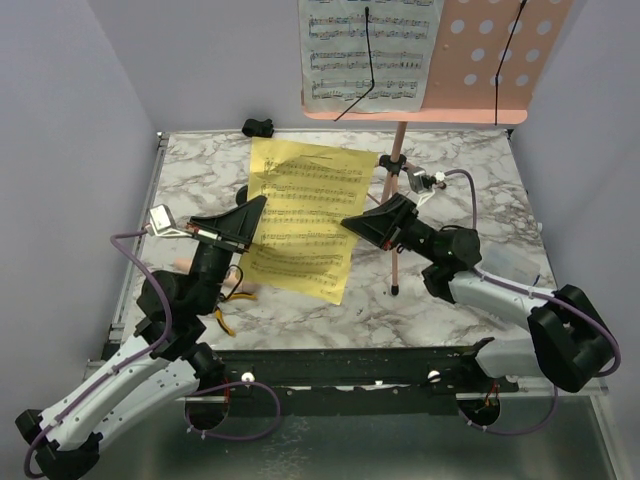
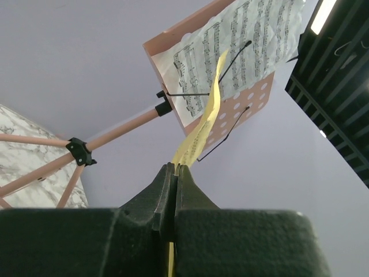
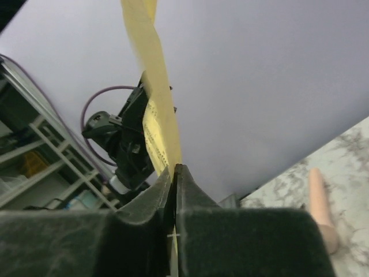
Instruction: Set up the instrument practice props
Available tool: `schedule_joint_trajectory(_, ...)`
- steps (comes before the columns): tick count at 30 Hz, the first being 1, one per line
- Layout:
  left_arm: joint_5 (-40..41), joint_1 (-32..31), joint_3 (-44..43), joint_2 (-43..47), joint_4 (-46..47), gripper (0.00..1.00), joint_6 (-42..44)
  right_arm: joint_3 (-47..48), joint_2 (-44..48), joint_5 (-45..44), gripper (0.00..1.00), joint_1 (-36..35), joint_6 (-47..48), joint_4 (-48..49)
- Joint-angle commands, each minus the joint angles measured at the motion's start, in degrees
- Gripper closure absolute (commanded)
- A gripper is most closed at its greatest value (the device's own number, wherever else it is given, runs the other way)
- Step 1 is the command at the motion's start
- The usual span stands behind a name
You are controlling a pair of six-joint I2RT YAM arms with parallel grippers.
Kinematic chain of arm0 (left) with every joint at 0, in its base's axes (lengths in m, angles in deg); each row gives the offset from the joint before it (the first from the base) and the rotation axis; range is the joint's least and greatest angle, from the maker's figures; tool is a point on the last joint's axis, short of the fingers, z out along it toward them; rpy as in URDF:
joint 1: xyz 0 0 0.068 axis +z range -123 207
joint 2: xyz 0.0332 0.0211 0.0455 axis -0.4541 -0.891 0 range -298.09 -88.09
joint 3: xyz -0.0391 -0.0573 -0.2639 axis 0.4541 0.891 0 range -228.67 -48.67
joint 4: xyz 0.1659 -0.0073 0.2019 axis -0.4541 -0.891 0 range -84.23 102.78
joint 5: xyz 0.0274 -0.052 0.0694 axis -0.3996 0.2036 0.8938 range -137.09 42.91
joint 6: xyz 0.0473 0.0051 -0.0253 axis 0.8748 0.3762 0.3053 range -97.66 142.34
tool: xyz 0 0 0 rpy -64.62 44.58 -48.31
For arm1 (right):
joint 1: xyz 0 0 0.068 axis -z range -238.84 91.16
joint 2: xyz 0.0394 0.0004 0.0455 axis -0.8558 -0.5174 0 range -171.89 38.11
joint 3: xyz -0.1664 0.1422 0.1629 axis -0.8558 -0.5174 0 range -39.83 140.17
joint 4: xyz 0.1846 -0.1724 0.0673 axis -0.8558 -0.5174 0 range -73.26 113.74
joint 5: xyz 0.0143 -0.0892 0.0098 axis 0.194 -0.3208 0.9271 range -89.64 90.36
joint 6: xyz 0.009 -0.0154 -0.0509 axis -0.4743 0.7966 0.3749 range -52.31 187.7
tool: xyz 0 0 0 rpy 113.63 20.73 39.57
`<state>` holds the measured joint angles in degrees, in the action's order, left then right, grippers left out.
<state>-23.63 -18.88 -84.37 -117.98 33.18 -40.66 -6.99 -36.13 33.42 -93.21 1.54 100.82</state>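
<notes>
The yellow sheet-music page (image 1: 300, 215) is held up above the table between both grippers. My left gripper (image 1: 258, 205) is shut on its left edge; the page (image 2: 202, 124) shows edge-on above the shut jaws. My right gripper (image 1: 350, 222) is shut on its right edge, with the page (image 3: 153, 86) rising from the jaws. The pink perforated music-stand desk (image 1: 495, 60) stands at the back on its pink pole (image 1: 398, 200), with a white sheet-music page (image 1: 370, 50) under a black wire clip on its left half. The beige toy microphone (image 3: 320, 208) lies on the table.
A small black object (image 1: 258, 127) sits at the table's back edge. Yellow-handled pliers (image 1: 225, 318) lie under my left arm. A clear plastic box (image 1: 515, 265) lies at the right. The stand's tripod legs (image 2: 40, 167) spread over the marble top.
</notes>
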Motion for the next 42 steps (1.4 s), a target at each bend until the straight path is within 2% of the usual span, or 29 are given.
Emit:
schedule_joint_trajectory(1,-5.11,-0.16,-5.31,0.29,-5.52,0.84,7.09,2.14,-1.43,2.51,0.99,0.73,-0.39,3.48)
schedule_joint_trajectory(3,-9.47,-0.16,-9.73,0.10,-12.55,0.57,14.49,2.21,-0.87,3.11,0.99,0.94,-0.31,3.14)
schedule_joint_trajectory(5,-10.26,-0.17,-15.76,0.31,-23.24,0.35,20.24,2.16,0.41,3.92,0.99,1.52,-0.30,1.37)
schedule_joint_trajectory(7,-11.40,-0.16,-20.84,0.84,-31.48,0.06,25.05,2.65,1.72,6.06,0.99,2.63,-0.24,-1.13)
schedule_joint_trajectory(8,-11.88,-0.25,-22.78,1.07,-34.25,0.01,26.37,3.12,1.88,7.73,1.00,3.38,-0.15,-1.64)
schedule_joint_trajectory(14,-15.74,-0.45,-29.16,0.75,-44.09,0.01,30.13,6.23,1.63,25.16,0.99,7.67,-1.65,0.63)
schedule_joint_trajectory(19,-14.59,-0.59,-29.77,0.66,-48.53,0.01,30.66,6.01,3.49,32.79,0.99,9.02,-3.26,0.34)
schedule_joint_trajectory(22,-16.74,-0.60,-29.30,-0.94,-51.89,0.01,35.81,5.39,6.04,35.44,0.99,8.97,-2.46,-0.46)
schedule_joint_trajectory(24,-16.52,-0.58,-29.25,-2.32,-54.05,0.01,37.48,5.48,8.52,37.07,0.99,8.98,-0.42,-3.33)
schedule_joint_trajectory(26,-17.66,-0.59,-28.53,-2.94,-54.01,0.01,37.09,6.21,12.17,37.86,0.99,8.97,4.84,-11.50)
schedule_joint_trajectory(30,-21.28,-0.60,-24.91,-3.51,-48.99,0.01,33.93,9.27,21.87,34.29,0.99,9.02,21.90,-39.56)
schedule_joint_trajectory(32,-25.20,-0.59,-22.36,-3.97,-44.54,0.01,31.62,11.16,25.74,32.71,0.99,8.98,27.35,-48.48)
schedule_joint_trajectory(37,-35.79,-0.61,-15.77,-3.72,-28.92,0.02,26.18,15.83,29.75,32.87,0.99,8.97,33.48,-58.73)
schedule_joint_trajectory(40,-42.15,-0.58,-11.39,-2.38,-18.06,0.01,22.64,16.17,31.18,32.86,0.99,9.01,32.95,-58.44)
schedule_joint_trajectory(42,-45.74,-0.60,-10.09,-3.31,-13.16,0.01,20.10,14.90,32.17,33.70,1.00,9.02,29.98,-54.17)
